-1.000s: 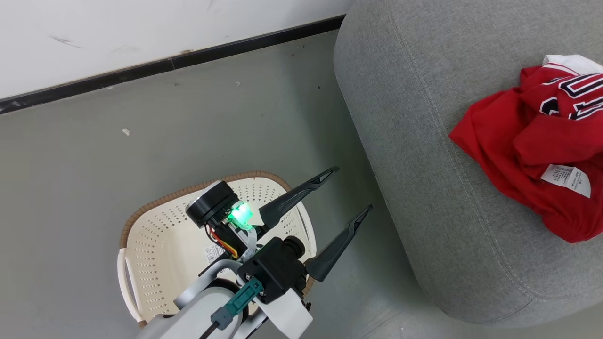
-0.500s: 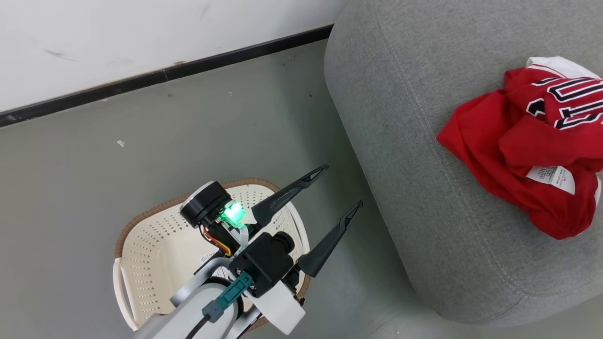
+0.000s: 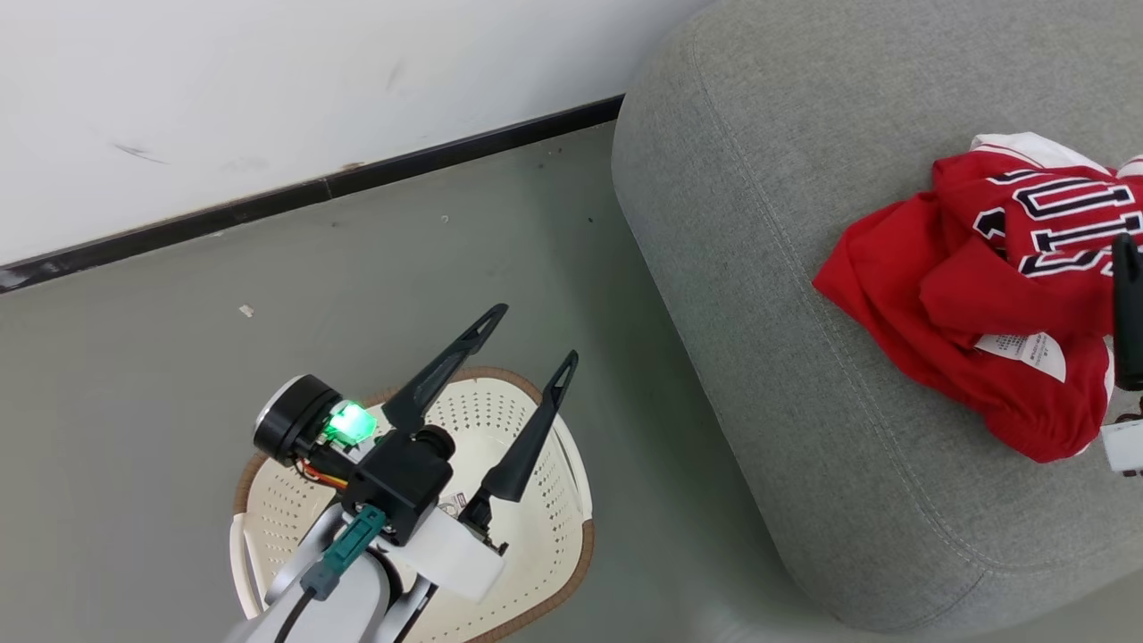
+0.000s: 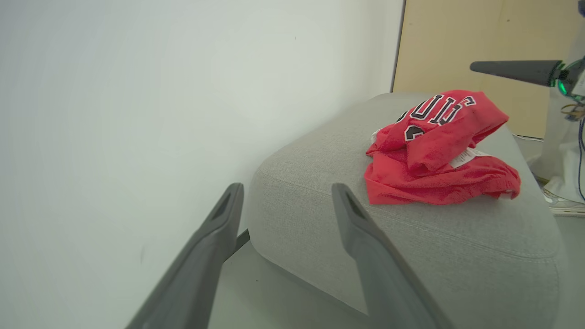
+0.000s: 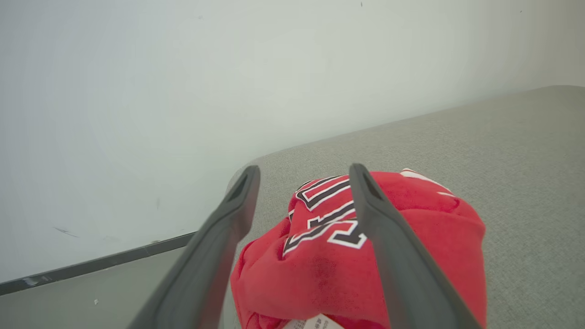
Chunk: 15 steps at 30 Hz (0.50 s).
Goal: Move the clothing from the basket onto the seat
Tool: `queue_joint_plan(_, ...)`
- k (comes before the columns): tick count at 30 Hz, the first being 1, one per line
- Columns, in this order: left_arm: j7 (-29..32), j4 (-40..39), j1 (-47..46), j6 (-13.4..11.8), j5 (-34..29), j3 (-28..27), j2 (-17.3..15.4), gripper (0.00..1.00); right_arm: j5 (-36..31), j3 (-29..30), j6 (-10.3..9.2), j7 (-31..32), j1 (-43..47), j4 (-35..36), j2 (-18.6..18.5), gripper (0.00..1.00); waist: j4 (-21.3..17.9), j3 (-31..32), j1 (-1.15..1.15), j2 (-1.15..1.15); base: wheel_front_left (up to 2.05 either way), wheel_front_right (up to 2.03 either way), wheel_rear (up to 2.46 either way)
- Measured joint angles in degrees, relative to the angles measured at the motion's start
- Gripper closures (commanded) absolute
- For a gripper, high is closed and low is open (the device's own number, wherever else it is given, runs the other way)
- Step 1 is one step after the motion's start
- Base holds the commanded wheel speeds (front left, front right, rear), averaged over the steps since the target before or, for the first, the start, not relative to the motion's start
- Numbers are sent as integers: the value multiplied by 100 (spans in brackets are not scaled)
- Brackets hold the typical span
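Note:
The red clothing (image 3: pixel 982 313) lies crumpled on the grey seat (image 3: pixel 786 268), numerals and white label showing. The cream basket (image 3: pixel 585 500) stands on the floor left of the seat; what shows of its inside holds no garment, and my left arm hides part of it. My left gripper (image 3: pixel 533 335) hangs open above the basket's far rim with nothing in it. In the left wrist view the left gripper (image 4: pixel 288 188) points toward the seat (image 4: pixel 365 237) and the clothing (image 4: pixel 434 155). My right gripper (image 5: pixel 305 171) is open, its fingers pointing level toward the clothing (image 5: pixel 343 274).
A white wall with a black baseboard (image 3: pixel 357 183) runs behind the grey floor (image 3: pixel 179 375). A small pale scrap (image 3: pixel 246 311) lies on the floor. A beige panel (image 4: pixel 480 45) stands behind the seat. One right finger (image 3: pixel 1127 313) shows at the head view's right edge.
My left gripper has swung left, back over the basket, still open. The camera has shifted, and a right finger has come into view beside the clothing, which lies as before.

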<state>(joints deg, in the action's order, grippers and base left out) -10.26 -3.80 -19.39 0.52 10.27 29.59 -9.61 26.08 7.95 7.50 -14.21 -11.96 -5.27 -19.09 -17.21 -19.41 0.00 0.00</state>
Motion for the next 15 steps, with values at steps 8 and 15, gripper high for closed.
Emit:
queue_joint_plan(8, -151, 118, 274, -307, 121, -402, -12, 0, -375, -498, 0, 0, -45, 177, 69, 0, 245, 137, 0, 0, 0, 0, 0)
queue_joint_plan(15, -279, 199, 592, -703, 216, -879, -16, 0, -789, -934, 0, 0, -381, 197, 222, 0, 540, 258, 0, 0, 0, 0, 0)
